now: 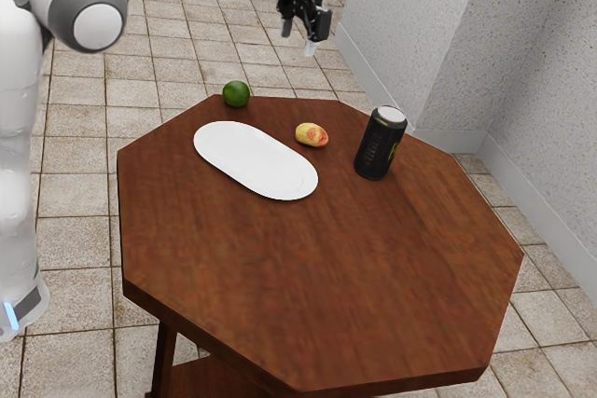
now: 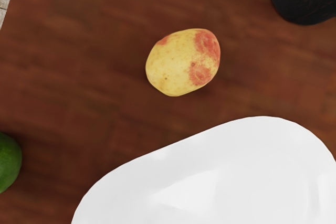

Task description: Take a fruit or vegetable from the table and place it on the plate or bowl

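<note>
Tool (image 1: 305,36): hanging high over the far edge of the tabletop (image 1: 308,267), fingers standing apart, gripping nothing.
Yellow-red fruit (image 1: 312,134): lying on the bare wood well below the tool, untouched.
White plate (image 1: 255,159): lying just beside the fruit, carrying nothing.
Lime (image 1: 236,93): sitting below the tool, off toward the exterior view's left.
Black can (image 1: 380,143): standing upright beyond the fruit, away from the plate.
</note>
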Motion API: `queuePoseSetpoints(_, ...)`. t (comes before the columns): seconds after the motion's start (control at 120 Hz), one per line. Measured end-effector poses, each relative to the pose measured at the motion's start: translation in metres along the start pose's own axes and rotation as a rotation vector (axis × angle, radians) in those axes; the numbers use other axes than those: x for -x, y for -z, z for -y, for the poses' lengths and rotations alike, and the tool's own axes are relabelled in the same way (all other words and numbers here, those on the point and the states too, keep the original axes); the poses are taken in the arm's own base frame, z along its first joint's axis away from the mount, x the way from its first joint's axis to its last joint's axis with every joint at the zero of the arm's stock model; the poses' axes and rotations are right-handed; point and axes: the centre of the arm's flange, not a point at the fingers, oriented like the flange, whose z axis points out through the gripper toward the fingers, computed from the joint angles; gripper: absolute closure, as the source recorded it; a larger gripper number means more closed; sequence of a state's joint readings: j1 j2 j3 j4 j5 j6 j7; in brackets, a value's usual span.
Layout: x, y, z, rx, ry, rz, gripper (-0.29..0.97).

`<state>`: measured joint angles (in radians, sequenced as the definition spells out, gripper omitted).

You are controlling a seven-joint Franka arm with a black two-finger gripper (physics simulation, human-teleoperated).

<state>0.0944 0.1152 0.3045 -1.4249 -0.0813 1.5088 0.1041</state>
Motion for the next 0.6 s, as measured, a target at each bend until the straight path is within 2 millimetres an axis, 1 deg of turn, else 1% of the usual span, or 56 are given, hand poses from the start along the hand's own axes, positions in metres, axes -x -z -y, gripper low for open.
queuePoseSetpoints(0.067,0.001,-0.017,-0.012,-0.009,-0.028,0.004,0.00)
queuePoseSetpoints(0.167,-0.006,-0.028,-0.025,-0.028,-0.087,-0.026,0.00)
queuePoseSetpoints(0.275,-0.020,-0.051,-0.023,-0.044,-0.132,-0.039,0.00)
queuePoseSetpoints(0.475,-0.022,-0.093,-0.015,-0.060,-0.198,-0.048,0.00)
queuePoseSetpoints(0.533,-0.024,-0.099,-0.016,-0.065,-0.223,-0.059,0.00)
queuePoseSetpoints(0.6,-0.028,-0.103,-0.023,-0.070,-0.263,-0.073,0.00)
